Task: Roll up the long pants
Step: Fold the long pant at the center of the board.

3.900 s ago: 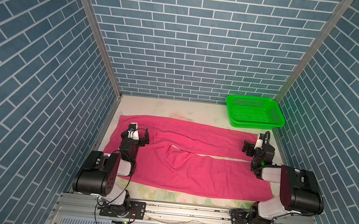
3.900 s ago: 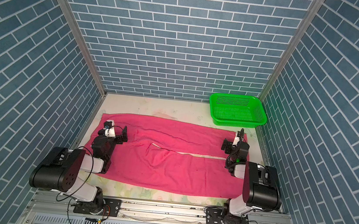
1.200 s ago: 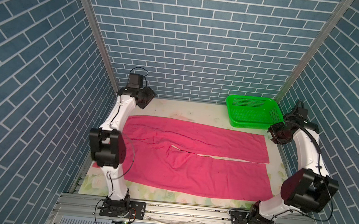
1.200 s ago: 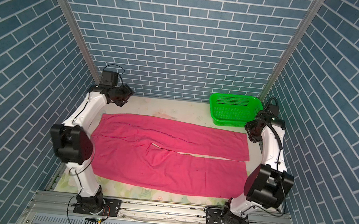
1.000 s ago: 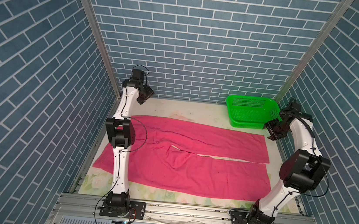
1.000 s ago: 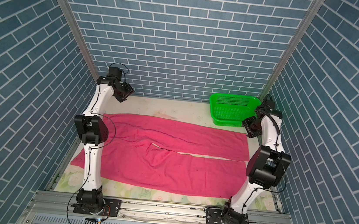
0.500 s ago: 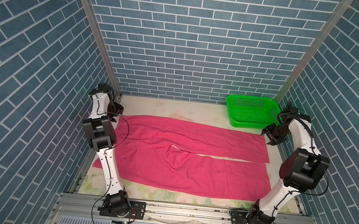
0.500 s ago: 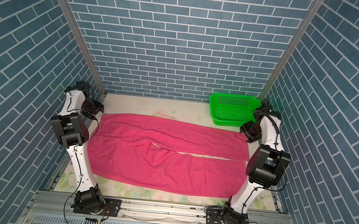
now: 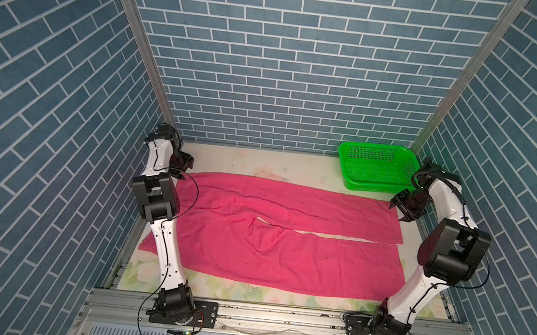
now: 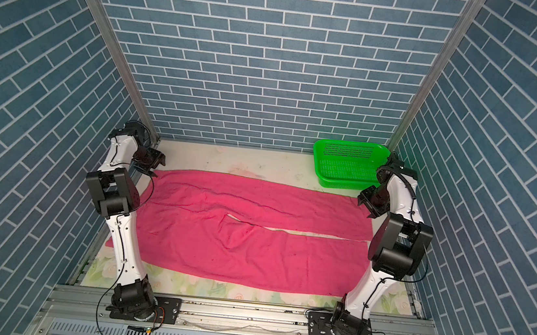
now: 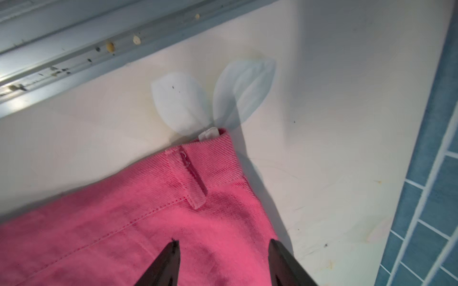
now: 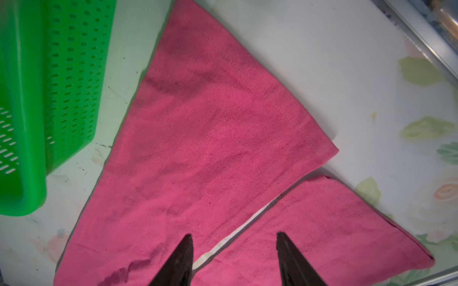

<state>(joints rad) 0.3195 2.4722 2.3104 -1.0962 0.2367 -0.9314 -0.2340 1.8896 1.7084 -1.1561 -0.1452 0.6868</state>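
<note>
The long pants [image 9: 279, 241] [image 10: 252, 241] lie flat and unrolled on the table in both top views, waist at the left, the two legs running right. My left gripper [image 9: 183, 166] [image 10: 152, 162] hangs open just above the back corner of the waistband [image 11: 210, 158], with only cloth under its tips [image 11: 223, 244]. My right gripper [image 9: 397, 212] [image 10: 364, 209] is open above the ends of the legs [image 12: 210, 138], its tips [image 12: 234, 236] straddling the narrow gap between the two legs. Neither gripper holds anything.
A green mesh basket [image 9: 373, 189] [image 10: 343, 184] [image 12: 27, 193] stands at the back right, close beside the far leg's end and the right arm. Brick walls close in three sides, with metal rails along the table's side edges [image 11: 74, 59]. The floral mat [image 9: 247, 292] shows in front of the pants.
The left gripper has moved towards the back and slightly left and come down over the waistband corner. The right gripper has risen a little above the leg ends. The pants lie unmoved.
</note>
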